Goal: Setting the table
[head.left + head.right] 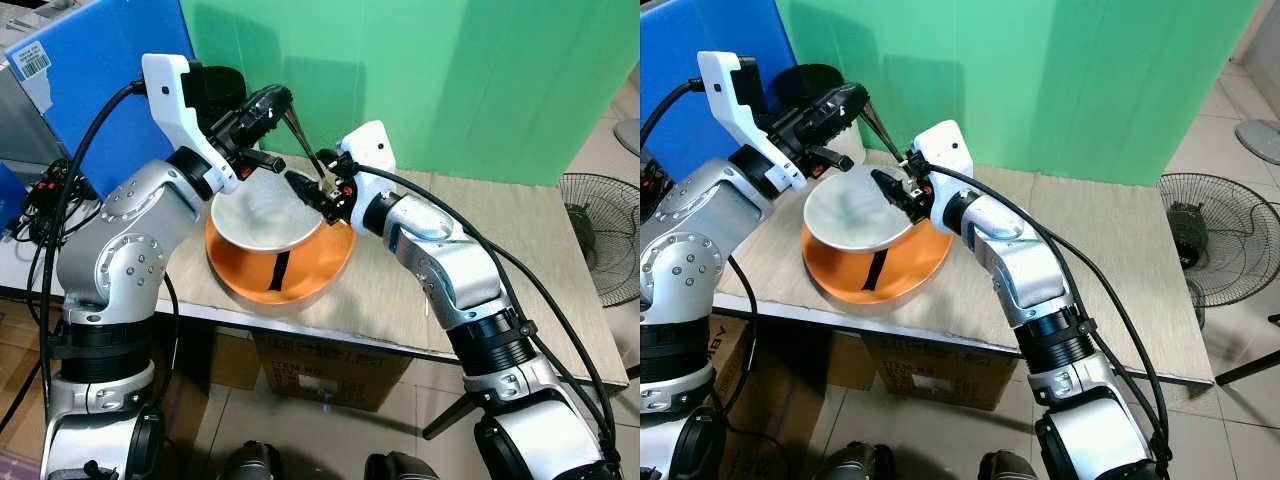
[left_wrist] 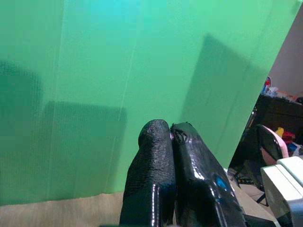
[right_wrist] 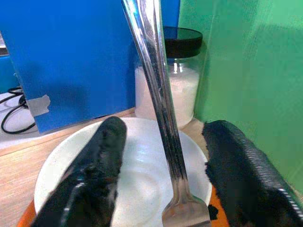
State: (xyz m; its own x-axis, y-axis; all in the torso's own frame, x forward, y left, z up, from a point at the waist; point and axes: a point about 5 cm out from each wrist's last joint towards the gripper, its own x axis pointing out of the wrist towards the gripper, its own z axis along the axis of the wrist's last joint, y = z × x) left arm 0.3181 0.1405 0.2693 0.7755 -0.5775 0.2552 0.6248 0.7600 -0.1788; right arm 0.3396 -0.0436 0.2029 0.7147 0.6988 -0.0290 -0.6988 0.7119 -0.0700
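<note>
A white bowl (image 1: 258,222) sits inside an orange plate (image 1: 305,272) on the wooden table (image 1: 480,260). Above the bowl, my left gripper (image 1: 278,100) is shut on the upper handle of a metal fork (image 1: 305,145), which slants down toward the bowl's right rim. In the left wrist view its fingers (image 2: 156,156) press together. My right gripper (image 1: 312,188) is at the fork's lower end, over the bowl's rim. In the right wrist view the right gripper (image 3: 165,127) is open, with the fork (image 3: 158,94) passing between its fingers and its tines low over the bowl (image 3: 137,184).
A glass jar (image 3: 177,71) with a black lid stands just behind the bowl, against a blue board (image 1: 90,70) and green backdrop (image 1: 450,80). A floor fan (image 1: 600,230) is at the right. A cardboard box (image 1: 330,365) lies under the table. The table's right half is bare.
</note>
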